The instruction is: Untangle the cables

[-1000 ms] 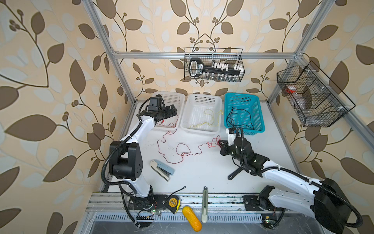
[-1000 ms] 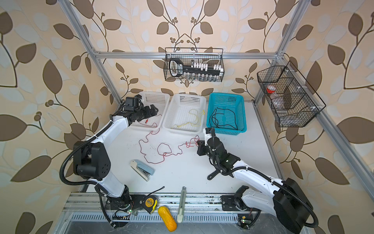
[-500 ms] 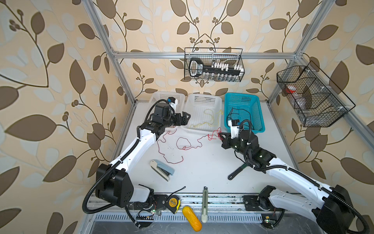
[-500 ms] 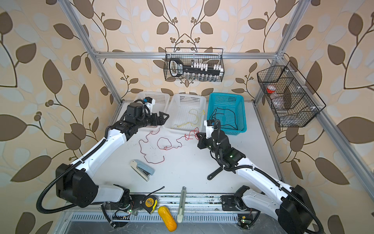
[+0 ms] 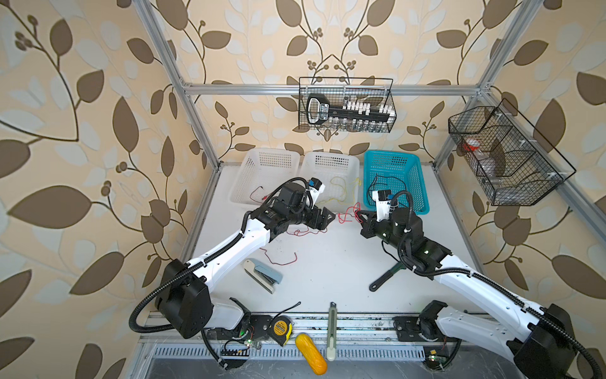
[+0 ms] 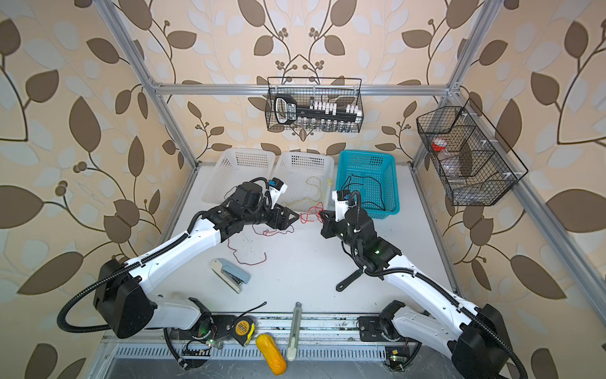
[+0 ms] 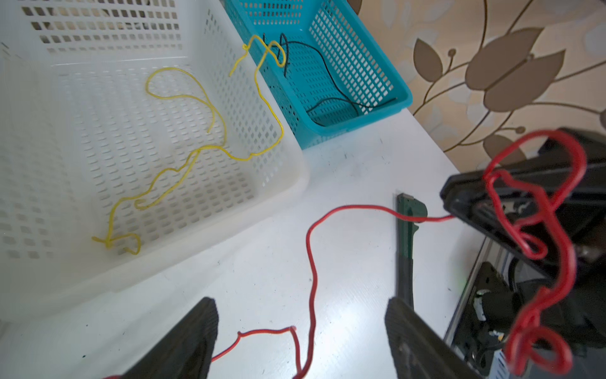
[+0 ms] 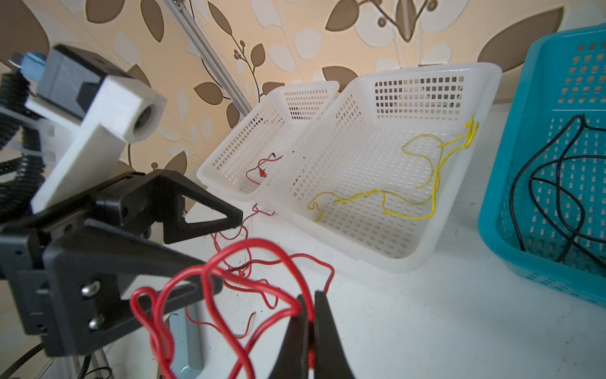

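A tangled red cable (image 5: 347,215) hangs from my right gripper (image 8: 310,298), which is shut on a loop of it above the table's middle. The rest of the strand trails across the table (image 5: 282,259) under my left arm. My left gripper (image 7: 301,315) is open, facing the tangle from the left; the red strand (image 7: 311,262) runs on the table between its fingers without touching them. A yellow cable (image 7: 196,151) lies in the middle white basket (image 5: 352,164). Black cable (image 8: 541,183) lies in the teal basket (image 5: 416,183). A short red cable (image 8: 262,170) lies in the left white basket (image 5: 242,183).
A blue-grey stapler (image 5: 262,275) and a black-handled tool (image 5: 387,279) lie on the table (image 5: 328,269). A tape measure (image 5: 282,328), a yellow object (image 5: 311,357) and a utility knife (image 5: 332,331) sit along the front rail. Wire baskets (image 5: 346,105) hang on the walls.
My left arm swung from the left white basket to the table's middle, and its jaws narrowed a little. My right gripper carried the red tangle back and up, toward the baskets.
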`<state>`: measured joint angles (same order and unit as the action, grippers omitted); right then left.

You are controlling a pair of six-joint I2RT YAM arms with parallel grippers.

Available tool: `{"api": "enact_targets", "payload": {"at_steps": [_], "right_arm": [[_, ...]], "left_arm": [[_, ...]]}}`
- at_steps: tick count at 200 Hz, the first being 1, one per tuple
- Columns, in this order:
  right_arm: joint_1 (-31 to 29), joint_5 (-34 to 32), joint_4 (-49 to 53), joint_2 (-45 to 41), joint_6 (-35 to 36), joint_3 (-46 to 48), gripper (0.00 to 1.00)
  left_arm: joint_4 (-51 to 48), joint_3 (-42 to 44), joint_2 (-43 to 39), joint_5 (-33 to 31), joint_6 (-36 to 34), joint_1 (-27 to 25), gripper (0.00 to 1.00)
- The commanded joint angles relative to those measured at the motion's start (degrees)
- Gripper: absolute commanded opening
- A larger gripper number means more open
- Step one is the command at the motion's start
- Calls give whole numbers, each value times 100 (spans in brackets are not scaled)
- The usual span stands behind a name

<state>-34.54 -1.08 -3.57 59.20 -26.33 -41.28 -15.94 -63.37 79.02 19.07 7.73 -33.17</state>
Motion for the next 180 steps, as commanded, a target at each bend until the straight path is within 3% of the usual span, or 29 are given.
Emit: {"api": "enact_targets", "payload": {"at_steps": [1,36,79,105,130,180], "right_arm": [[33,-90,11,-129,39,-152,0],[28,-190,31,-209,40,-130,0],[37,-254,28,-282,28,-114,0],[44,-276,36,-309,42,-89,0],[38,-303,30,-313,40,-43,0],[41,-314,37,-314,53,11,0]], "left_arm": [[-169,36,131,-155,-179,-47,74],[-268,55,276,-248,-174,-139,54],[-397,-65,483,-262,-227,-210,38],[-369,-101,514,-349,-238,-243,15],[-321,-129,524,-403,-201,-240,2],[-213,-124,523,-413,-139,-242,0]]}}
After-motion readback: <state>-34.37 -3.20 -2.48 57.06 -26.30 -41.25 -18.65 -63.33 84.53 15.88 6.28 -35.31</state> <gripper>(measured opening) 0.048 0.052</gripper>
